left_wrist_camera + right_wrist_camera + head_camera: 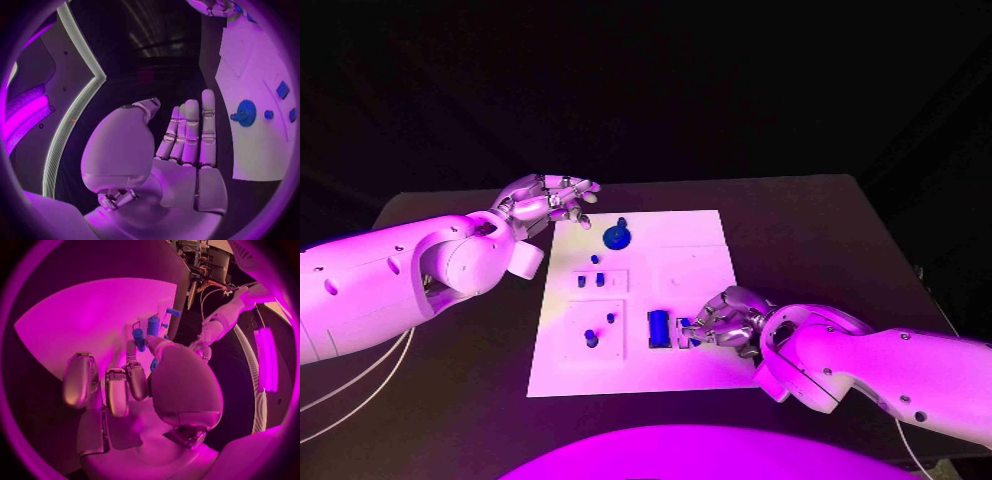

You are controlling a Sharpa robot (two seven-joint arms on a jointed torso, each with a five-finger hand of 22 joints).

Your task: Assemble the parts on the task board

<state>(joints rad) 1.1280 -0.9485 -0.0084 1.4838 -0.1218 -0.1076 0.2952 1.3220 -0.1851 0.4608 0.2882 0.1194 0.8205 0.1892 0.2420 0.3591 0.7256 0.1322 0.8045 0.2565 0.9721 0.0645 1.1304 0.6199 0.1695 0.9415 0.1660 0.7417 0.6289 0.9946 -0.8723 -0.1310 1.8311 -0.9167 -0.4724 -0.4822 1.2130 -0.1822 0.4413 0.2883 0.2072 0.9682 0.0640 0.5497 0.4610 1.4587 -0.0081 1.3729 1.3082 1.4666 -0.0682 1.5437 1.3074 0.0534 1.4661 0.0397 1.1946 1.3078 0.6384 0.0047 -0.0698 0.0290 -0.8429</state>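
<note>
On the black table [790,230], the right hand [726,320] fingers pinch a blue part [687,333]; left hand [548,200] fingers extended, empty.

Blue parts [658,328], white task board [697,262]

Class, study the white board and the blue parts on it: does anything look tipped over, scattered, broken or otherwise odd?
Nothing stands out. The blue parts sit on the task board and none has strayed onto the black table. The right hand rests at a small part near the board's front; the left hand hovers empty by its far corner.
</note>
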